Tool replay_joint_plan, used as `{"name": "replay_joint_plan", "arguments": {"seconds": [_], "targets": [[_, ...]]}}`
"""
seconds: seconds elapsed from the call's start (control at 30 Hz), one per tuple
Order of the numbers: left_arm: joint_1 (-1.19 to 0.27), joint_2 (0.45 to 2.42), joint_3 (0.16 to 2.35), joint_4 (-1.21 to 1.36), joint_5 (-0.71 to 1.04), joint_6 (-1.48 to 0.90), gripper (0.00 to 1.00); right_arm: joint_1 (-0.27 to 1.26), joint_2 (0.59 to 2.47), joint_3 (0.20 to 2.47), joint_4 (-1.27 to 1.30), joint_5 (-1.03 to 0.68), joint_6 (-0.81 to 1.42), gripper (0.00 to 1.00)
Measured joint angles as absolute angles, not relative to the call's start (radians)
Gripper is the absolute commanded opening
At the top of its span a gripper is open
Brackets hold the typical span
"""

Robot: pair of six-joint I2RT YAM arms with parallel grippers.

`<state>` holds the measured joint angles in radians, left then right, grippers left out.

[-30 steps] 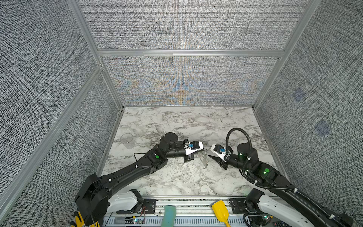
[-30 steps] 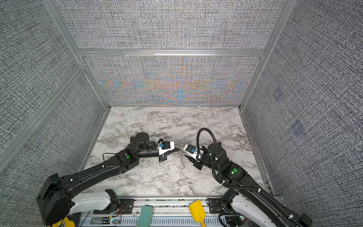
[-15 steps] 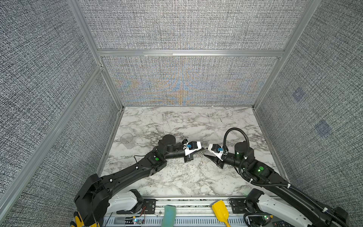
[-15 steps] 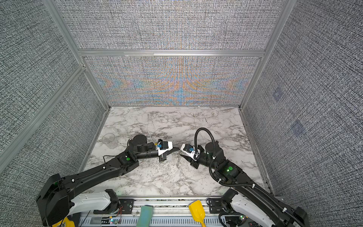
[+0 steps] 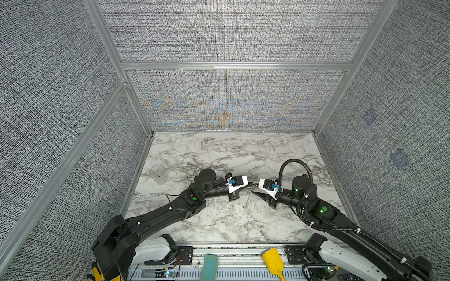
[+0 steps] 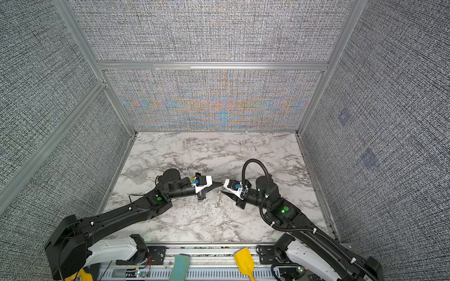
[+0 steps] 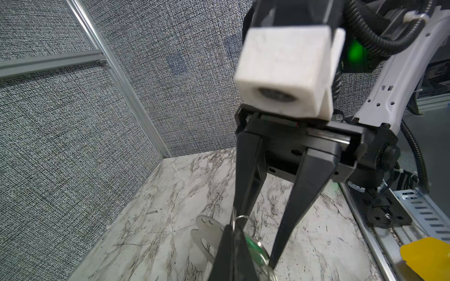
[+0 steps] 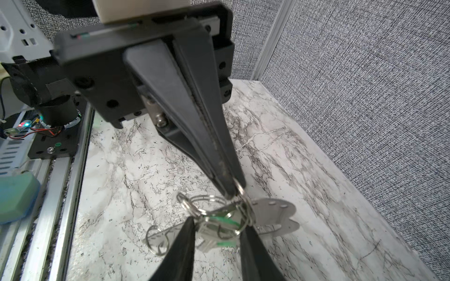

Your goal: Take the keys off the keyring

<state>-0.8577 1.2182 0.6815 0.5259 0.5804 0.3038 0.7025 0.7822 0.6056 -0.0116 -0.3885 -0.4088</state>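
Pinching, L gripper (image 8: 233, 191): jaws closed on keyring (image 8: 249, 209); we see it best in R wrist view.
R gripper (image 7: 255, 240): jaws apart, straddling keys (image 8: 219, 225); L wrist view shows the gap.
Top views: we get only a glint betw. tips.
Arms: both high over table (image 5: 219, 155), tips meeting mid-table.

Table (image 8: 292, 150): marble-patterned top, smooth, low sheen, with fine dark scuffs. Walls (image 5: 231, 29): coarse woven grey cloth, matt. Frame rails (image 5: 233, 65): bare silver metal, satin finish. On the left gripper (image 8: 232, 191) the fingers (image 8: 158, 80) are black plastic, matt and smooth. Camera housing (image 7: 285, 73): white plastic, dull, slightly grainy. The keyring (image 8: 248, 209) is bright wire metal, polished. The keys (image 8: 211, 228) are silvery metal with glossy green parts. The flat plate (image 8: 275, 210) is dull grey metal, dimpled. Cup (image 5: 157, 171): clear, glossy. Scoop (image 5: 272, 261): yellow plastic, smooth. Conduit (image 5: 295, 161): black ribbed plastic.
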Motion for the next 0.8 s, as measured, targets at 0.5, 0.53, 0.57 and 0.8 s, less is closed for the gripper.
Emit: {"name": "replay_joint_plan", "arguments": {"seconds": [0.5, 0.53, 0.57, 0.8], "targets": [[-0.856, 1.225, 0.648, 0.643, 0.613, 0.242, 0.0, 0.698, 0.713, 0.692, -0.183, -0.306, -0.527, 0.29], [-0.856, 1.227, 0.648, 0.649, 0.617, 0.239, 0.0, 0.698, 0.712, 0.701, -0.196, -0.293, -0.537, 0.27], [-0.855, 1.229, 0.648, 0.651, 0.622, 0.235, 0.0, 0.696, 0.712, 0.708, -0.205, -0.292, -0.544, 0.24], [-0.855, 1.236, 0.657, 0.643, 0.638, 0.236, 0.0, 0.693, 0.747, 0.756, -0.244, -0.32, -0.591, 0.12]]}}
